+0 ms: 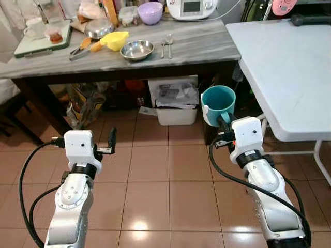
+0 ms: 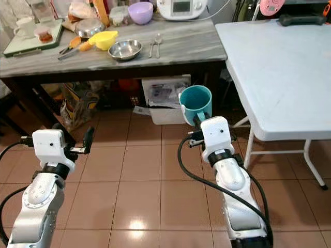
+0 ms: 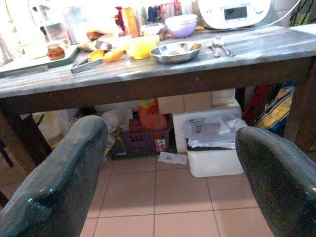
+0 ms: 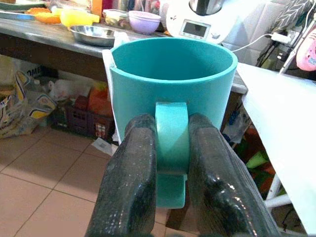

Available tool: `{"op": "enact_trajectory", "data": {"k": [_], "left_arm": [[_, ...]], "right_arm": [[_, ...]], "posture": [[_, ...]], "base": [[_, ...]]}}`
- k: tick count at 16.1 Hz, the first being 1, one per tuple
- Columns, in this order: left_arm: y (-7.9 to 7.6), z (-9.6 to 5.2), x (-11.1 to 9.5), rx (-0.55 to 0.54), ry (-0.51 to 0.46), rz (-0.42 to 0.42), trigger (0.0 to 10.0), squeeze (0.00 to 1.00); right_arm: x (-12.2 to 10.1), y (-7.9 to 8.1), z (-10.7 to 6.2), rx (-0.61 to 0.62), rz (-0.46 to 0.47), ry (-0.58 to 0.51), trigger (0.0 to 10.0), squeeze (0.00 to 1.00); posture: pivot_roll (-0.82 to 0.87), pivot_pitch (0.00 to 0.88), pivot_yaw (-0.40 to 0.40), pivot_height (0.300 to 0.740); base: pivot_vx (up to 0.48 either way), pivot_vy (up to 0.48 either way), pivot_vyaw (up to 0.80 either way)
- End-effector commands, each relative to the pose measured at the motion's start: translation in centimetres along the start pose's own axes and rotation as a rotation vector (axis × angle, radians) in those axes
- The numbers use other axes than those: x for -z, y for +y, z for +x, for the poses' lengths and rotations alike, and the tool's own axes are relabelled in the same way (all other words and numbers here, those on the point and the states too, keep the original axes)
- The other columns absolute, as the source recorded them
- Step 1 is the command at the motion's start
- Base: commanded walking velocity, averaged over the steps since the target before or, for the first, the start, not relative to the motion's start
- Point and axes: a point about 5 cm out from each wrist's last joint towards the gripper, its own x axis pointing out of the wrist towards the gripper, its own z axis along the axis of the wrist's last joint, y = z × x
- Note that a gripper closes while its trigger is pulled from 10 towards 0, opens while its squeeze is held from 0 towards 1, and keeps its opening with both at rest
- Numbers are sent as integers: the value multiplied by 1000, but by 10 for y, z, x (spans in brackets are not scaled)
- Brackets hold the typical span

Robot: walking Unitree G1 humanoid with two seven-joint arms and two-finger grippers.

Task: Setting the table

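Note:
A teal mug (image 1: 217,103) hangs upright in the air over the tiled floor, between the dark counter and the white table. My right gripper (image 4: 171,163) is shut on the teal mug's handle (image 4: 171,136), its black fingers (image 4: 133,168) pressed on either side. My left gripper (image 3: 170,168) is open and holds nothing, high over the floor in front of the counter. On the grey counter top (image 1: 196,44) lie a steel bowl (image 1: 137,49), a yellow bowl (image 1: 115,40), a purple bowl (image 1: 150,12) and spoons (image 1: 166,45).
The white folding table (image 1: 289,72) stands at my right, its top bare near me, with a dark object (image 1: 310,19) at its far end. A white bin (image 1: 176,106) and bags sit under the counter. A tray (image 1: 41,39) and a white appliance (image 1: 192,8) stand on the counter.

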Motion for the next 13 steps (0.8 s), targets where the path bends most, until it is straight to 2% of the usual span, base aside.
{"op": "enact_trajectory", "data": {"k": [1,6,10,13], "left_arm": [[3,-2,1,-1,1,1,10000,0],[0,-3,2,4,5,-5,10000,0],[-1,-5,4,7,9,-6,10000,0],[-1,-5,4,7,12,-7,10000,0]], "right_arm": [[-6,2,2,-8,-2,-33,10000,0],[-6,2,4,-8,3,-32,10000,0],[-6,5,5,-13,7,-32,10000,0],[-5,4,4,-13,6,-31,10000,0]], "posture": [[-252,87,100,740],[-249,82,102,740],[-247,84,100,740],[-246,86,101,740]], "base": [[337,0,0],[341,0,0],[340,0,-423],[342,0,0]]}}
